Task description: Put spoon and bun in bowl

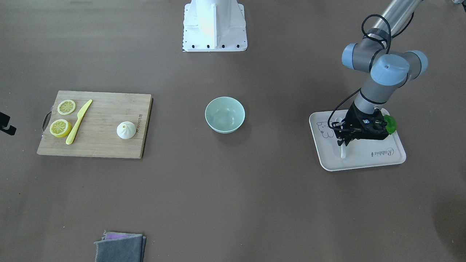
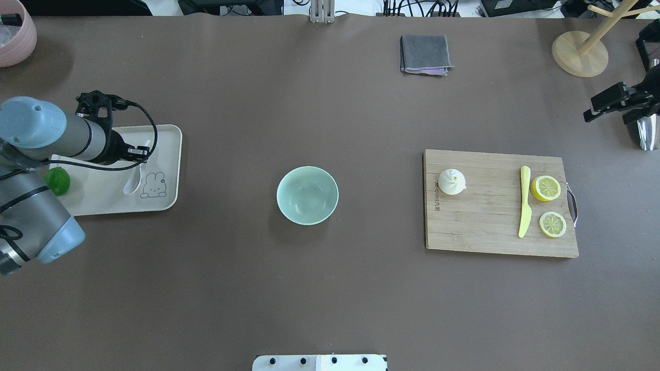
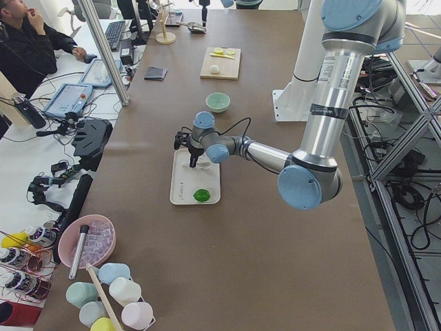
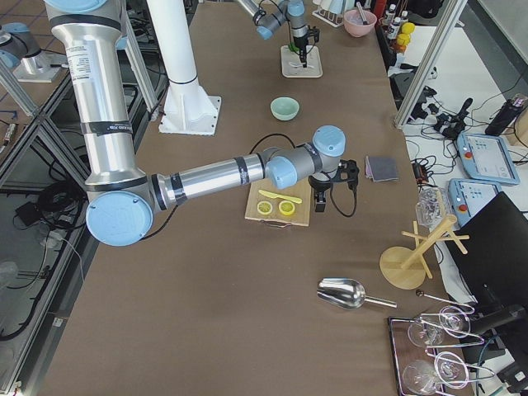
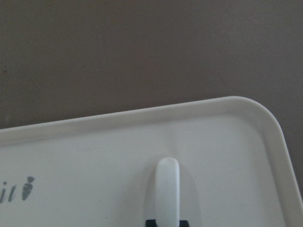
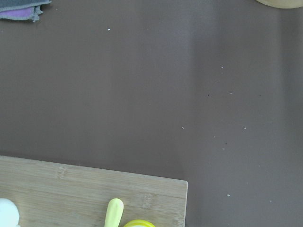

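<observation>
The white spoon (image 2: 133, 183) lies on a cream tray (image 2: 103, 201) at the table's left end. My left gripper (image 1: 344, 142) is low over the tray, shut on the spoon's handle. In the left wrist view the handle (image 5: 166, 189) sits between the two black fingertips (image 5: 150, 222). The white pleated bun (image 2: 451, 182) sits on a wooden cutting board (image 2: 484, 232) on the right. The mint-green bowl (image 2: 307, 196) stands empty in the middle. My right gripper (image 2: 606, 117) hangs open and empty beyond the board's far right end.
A green lime (image 2: 57, 181) lies on the tray beside my left wrist. A yellow-green knife (image 2: 525, 201) and lemon pieces (image 2: 545, 188) share the board. A folded grey cloth (image 2: 425, 54) and a wooden stand (image 2: 580, 54) are at the far side.
</observation>
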### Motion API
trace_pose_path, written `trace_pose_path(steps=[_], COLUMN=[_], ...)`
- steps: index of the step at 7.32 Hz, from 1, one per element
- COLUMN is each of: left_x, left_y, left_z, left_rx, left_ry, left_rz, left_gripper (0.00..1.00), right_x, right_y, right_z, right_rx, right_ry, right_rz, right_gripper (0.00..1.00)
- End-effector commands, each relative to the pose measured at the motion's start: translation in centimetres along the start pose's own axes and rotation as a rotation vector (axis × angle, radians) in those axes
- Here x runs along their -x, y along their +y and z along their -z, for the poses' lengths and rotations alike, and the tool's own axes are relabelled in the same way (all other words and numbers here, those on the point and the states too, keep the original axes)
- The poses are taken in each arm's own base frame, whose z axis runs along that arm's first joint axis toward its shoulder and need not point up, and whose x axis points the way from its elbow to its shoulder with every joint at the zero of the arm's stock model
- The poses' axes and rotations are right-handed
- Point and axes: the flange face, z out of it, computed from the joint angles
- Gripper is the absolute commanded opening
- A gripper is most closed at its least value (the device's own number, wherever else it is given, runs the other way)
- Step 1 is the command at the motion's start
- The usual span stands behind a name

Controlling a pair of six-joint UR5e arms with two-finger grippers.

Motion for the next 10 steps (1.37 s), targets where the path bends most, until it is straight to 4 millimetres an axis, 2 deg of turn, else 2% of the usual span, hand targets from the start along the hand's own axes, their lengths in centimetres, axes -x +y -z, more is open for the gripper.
trace_pose_path(steps=[1,2,3,5,7,9,10], left_x=[-3.4,-6.7,-9.9,-14.7,-17.4,-18.6,-19.3], left_y=[-2.1,-4.6,-6.2,-7.8,-8.5,-9.1,-8.8], left_z=[3.3,5.6,7.6,9.8,11.1,11.7,11.2], left_rx=[0.001,0.002,-0.017,-0.006,-0.02,-0.03,-0.022], left_ry=[-0.012,-0.025,0.011,0.102,0.14,0.157,0.162], left_rz=[0.008,0.028,0.022,0.087,0.12,0.119,0.121], left_gripper=[0.0,0.0,0.0,0.0,0.0,0.0,0.0], right_x=[1.1,3.6,5.1,8.9,15.1,20.3,23.4], right_y=[-0.1,-0.9,-0.8,-0.1,2.8,5.4,7.2], right_z=[0.2,0.1,-0.7,-2.7,-6.0,-9.6,-12.2], right_rx=[-0.004,-0.011,-0.01,-0.006,-0.002,-0.016,-0.017], right_ry=[-0.009,-0.016,-0.003,0.013,0.002,-0.005,0.017], right_rz=[-0.035,-0.046,-0.069,-0.087,-0.103,-0.079,-0.026], right_gripper=[1.0,1.0,1.0,1.0,1.0,1.0,1.0])
